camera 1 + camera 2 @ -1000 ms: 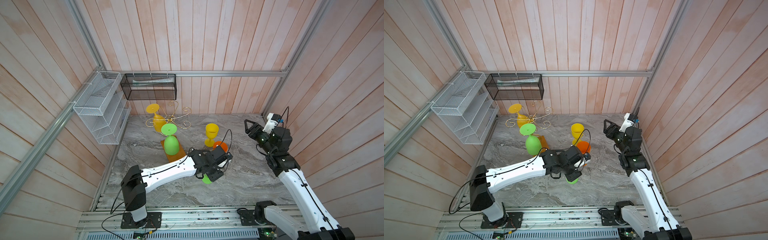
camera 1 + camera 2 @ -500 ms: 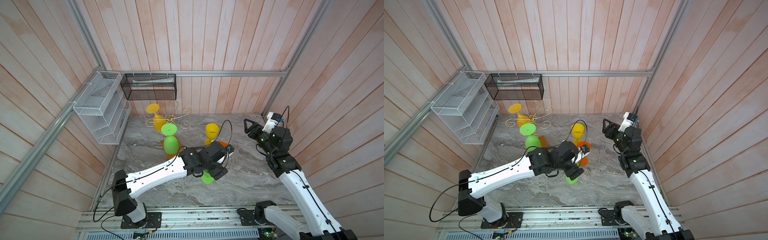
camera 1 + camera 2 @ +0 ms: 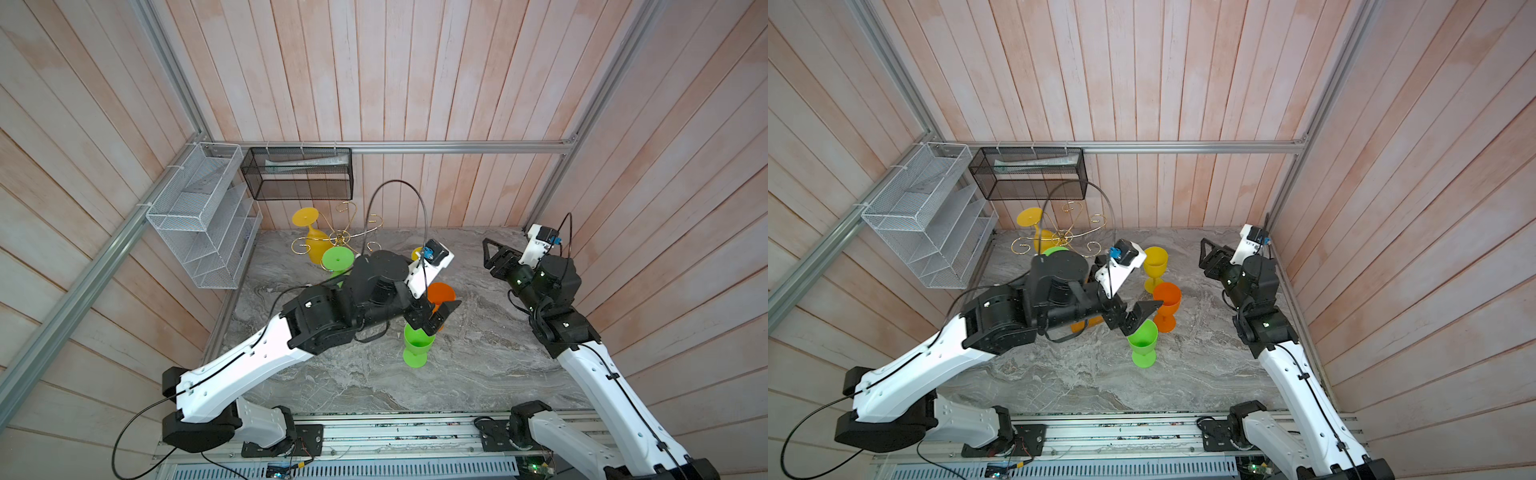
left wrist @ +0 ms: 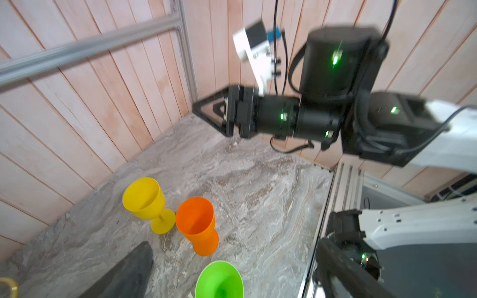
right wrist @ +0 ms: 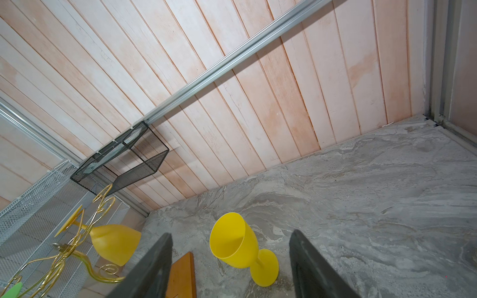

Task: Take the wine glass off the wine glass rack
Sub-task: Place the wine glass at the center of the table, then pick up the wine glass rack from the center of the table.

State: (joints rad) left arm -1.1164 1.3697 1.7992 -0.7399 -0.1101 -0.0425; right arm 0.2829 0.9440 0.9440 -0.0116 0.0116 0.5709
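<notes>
The gold wire wine glass rack [image 3: 341,237] [image 3: 1065,237] stands at the back left. Two wine glasses hang upside down on it: a yellow one [image 3: 316,246] [image 5: 113,242] and a green one [image 3: 337,259], partly hidden behind my left arm. A green glass [image 3: 417,348] [image 4: 219,280] stands upright on the table. My left gripper [image 3: 434,316] [image 4: 235,246] hovers open high above it, holding nothing. My right gripper [image 3: 489,257] [image 5: 230,234] hangs open and empty near the back right, facing an upright yellow glass [image 5: 235,240].
An orange glass [image 3: 1167,305] and the upright yellow glass [image 3: 1155,266] stand close behind the green glass. A white wire-mesh shelf [image 3: 199,220] and a black mesh basket [image 3: 297,174] hang on the walls above the rack. The rack's wooden base [image 5: 182,273] lies beneath my left arm.
My left gripper has opened and let go of the green glass, which now stands on the table. The gripper has risen high above it. The right arm has barely moved.
</notes>
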